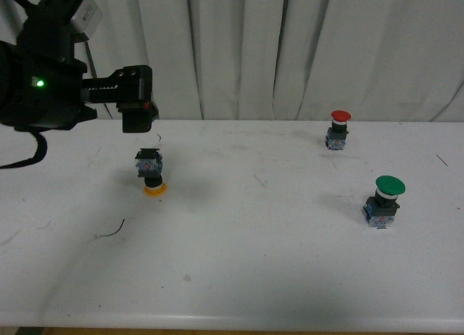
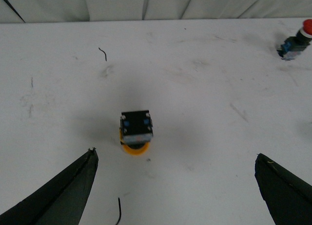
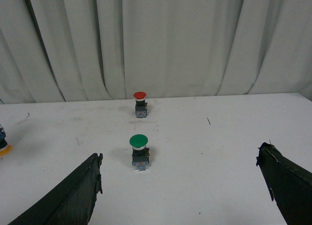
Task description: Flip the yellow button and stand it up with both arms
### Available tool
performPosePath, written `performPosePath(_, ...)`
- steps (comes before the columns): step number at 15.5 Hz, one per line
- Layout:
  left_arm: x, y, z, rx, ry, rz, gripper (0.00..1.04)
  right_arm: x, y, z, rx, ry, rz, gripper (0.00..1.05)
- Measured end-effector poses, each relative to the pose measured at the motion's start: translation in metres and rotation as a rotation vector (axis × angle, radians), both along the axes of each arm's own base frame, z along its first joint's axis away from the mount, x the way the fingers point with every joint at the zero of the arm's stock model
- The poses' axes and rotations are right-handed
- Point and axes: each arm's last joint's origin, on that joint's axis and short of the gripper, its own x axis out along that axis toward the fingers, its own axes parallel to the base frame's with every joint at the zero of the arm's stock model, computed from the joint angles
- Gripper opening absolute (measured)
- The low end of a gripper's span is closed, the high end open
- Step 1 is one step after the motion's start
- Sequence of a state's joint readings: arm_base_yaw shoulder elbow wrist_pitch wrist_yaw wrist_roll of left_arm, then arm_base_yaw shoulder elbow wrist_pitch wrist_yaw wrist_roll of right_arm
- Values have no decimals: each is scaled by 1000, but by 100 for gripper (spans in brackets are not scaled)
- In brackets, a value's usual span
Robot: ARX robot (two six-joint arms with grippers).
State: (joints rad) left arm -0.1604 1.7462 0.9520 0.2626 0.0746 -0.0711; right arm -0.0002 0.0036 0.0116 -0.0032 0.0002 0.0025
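Observation:
The yellow button point(image 1: 150, 172) stands upside down on the white table, its yellow cap down and its blue-black block up. It shows the same way in the left wrist view point(image 2: 136, 131), and its edge shows in the right wrist view point(image 3: 3, 144). My left gripper point(image 1: 136, 106) hangs open and empty above and just in front of it; in the left wrist view point(image 2: 178, 186) the button lies ahead of the spread fingers. My right gripper point(image 3: 180, 186) is open and empty and is out of the front view.
A red-capped button point(image 1: 338, 129) stands upright at the back right. A larger green-capped button point(image 1: 383, 200) stands upright nearer on the right, ahead of my right gripper point(image 3: 139, 151). A thin dark wire point(image 1: 111, 231) lies front left. White curtains hang behind the table point(image 1: 239, 277).

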Motion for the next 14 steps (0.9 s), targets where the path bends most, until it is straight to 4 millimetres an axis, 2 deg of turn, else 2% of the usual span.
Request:
performPosePath(5, 26, -2, -2, 19, 25, 8, 98, 0, 0, 0, 0, 0, 0, 98)
performPosePath(10, 57, -8, -3, -12, 124, 6, 98, 0, 0, 0, 0, 0, 0, 98)
performPosePath(11, 70, -14, -14, -13, 213, 31, 98, 0, 0, 0, 0, 0, 0, 98)
performPosePath(12, 74, -15, -33, -2, 284, 58, 98, 0, 0, 0, 0, 0, 0, 98)
performPosePath(14, 78, -15, -40, 13, 285, 77, 98, 0, 0, 0, 0, 0, 0, 98)
